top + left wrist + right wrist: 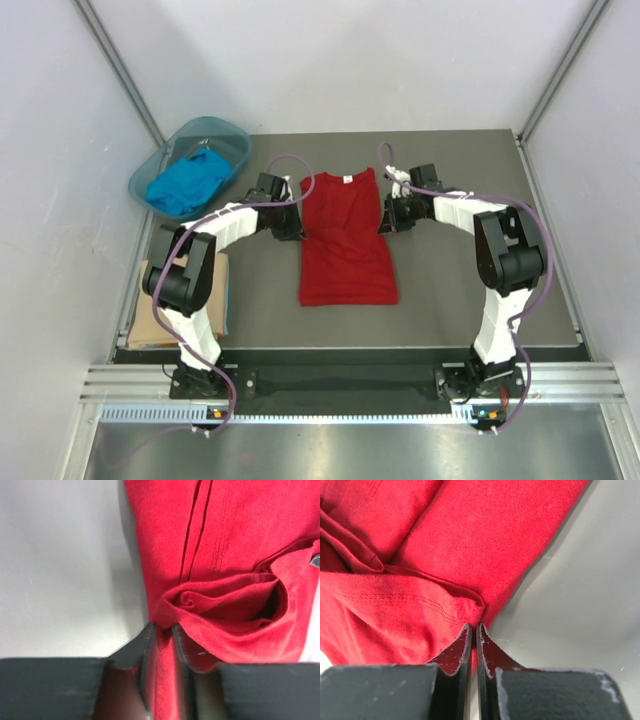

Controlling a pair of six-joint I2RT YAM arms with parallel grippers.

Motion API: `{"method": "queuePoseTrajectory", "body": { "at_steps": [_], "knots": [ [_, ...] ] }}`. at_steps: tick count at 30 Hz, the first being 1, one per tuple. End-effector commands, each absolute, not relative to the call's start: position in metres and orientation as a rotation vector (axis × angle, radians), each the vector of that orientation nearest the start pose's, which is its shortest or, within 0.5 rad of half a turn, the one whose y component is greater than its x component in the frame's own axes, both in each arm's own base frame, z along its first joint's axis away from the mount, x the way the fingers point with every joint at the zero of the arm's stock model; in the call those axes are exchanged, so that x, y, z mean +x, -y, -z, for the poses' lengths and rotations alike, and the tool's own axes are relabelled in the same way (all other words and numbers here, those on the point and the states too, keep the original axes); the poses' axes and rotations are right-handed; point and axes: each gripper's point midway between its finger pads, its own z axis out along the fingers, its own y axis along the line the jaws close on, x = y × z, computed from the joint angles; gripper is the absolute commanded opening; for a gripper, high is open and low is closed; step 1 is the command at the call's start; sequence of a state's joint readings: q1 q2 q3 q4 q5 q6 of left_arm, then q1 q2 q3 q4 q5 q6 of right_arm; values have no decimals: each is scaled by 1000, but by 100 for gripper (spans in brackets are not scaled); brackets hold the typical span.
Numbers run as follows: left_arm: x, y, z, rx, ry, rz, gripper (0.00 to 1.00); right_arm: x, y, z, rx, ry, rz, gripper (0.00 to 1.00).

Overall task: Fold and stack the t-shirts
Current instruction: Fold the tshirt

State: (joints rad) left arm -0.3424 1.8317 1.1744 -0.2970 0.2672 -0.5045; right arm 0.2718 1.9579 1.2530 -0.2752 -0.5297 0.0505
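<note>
White walls [350,60] close in a grey table [450,300], and the two arms reach out over it from the near edge. The red shirt [345,245] lies flat in the middle of the table. Its neck points to the far side, with a small white label [348,180] showing, and its hem is toward the arm bases. From above no sleeves stick out at the sides, so it looks like a long narrow shape.

The left gripper [162,627] is down at the shirt's left edge, about halfway down its length. Its jaws stand narrow, with a ridge of red cloth running up between them. Just past its tips the cloth is bunched into a rolled fold.

The right gripper [473,626] sits at the opposite edge, level with the left one. Its jaws are pressed almost together, with a thin sliver of red cloth caught between them. A stitched hem crosses the cloth right in front of the tips.

At the far left corner stands a clear teal basin [232,133] with the blue shirt [185,182] crumpled inside it. The tan shirt [150,325] lies flat at the near left, partly hidden under the left arm's elbow, well apart from the red one.
</note>
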Motion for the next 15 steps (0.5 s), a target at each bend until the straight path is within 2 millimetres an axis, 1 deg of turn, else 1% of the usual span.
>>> {"method": "queuePoseTrajectory", "body": {
  "at_steps": [1,4,5,6,9,14,15],
  "knots": [
    [401,208,-64,-81,-2536,661,14,413,-210,-55,-512,-2390,-805,0],
    [402,207,-64,-94,-2539,656,0,415,-203,-60,-480,-2373,-742,0],
    [402,207,-63,-101,-2545,655,0,413,-197,-62,-460,-2366,-712,0],
    [403,207,-63,-106,-2545,652,0,417,-198,-68,-447,-2329,-701,0],
    [404,202,-56,-132,-2568,626,0,418,-191,-73,-419,-2309,-652,0],
    [407,198,-52,-162,-2579,598,0,422,-185,-74,-397,-2307,-616,0],
    [407,198,-50,-168,-2589,595,0,422,-184,-71,-386,-2314,-615,0]
  ]
}}
